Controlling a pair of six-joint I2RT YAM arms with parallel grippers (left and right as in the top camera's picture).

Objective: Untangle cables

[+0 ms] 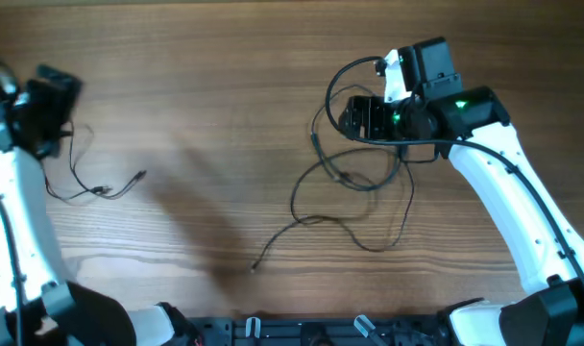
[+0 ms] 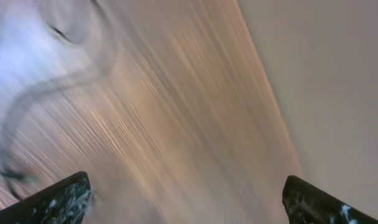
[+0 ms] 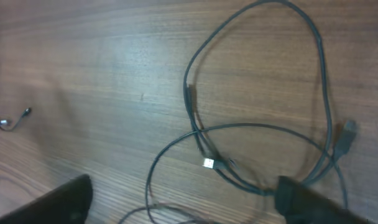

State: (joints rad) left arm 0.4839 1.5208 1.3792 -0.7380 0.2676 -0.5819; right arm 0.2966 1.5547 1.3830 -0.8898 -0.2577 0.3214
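Observation:
A tangle of thin black cables [image 1: 350, 187] lies right of the table's centre, with one end trailing to the front [image 1: 256, 266]. In the right wrist view the cables form overlapping loops [image 3: 195, 118] with a silvery plug [image 3: 208, 163] and a dark plug [image 3: 347, 134]. My right gripper [image 1: 367, 117] [image 3: 183, 205] is open above the tangle's far edge and holds nothing. A separate thin cable [image 1: 90, 189] lies at the left. My left gripper [image 1: 47, 106] [image 2: 186, 202] is open above its far end. Its view is motion-blurred and shows a smeared cable [image 2: 27, 99].
The wooden table [image 1: 215, 115] runs to an edge against a pale surface [image 2: 338, 74] in the left wrist view. A thick black robot cable [image 1: 342, 77] arcs beside the right gripper. The arm bases stand along the front edge [image 1: 302, 332].

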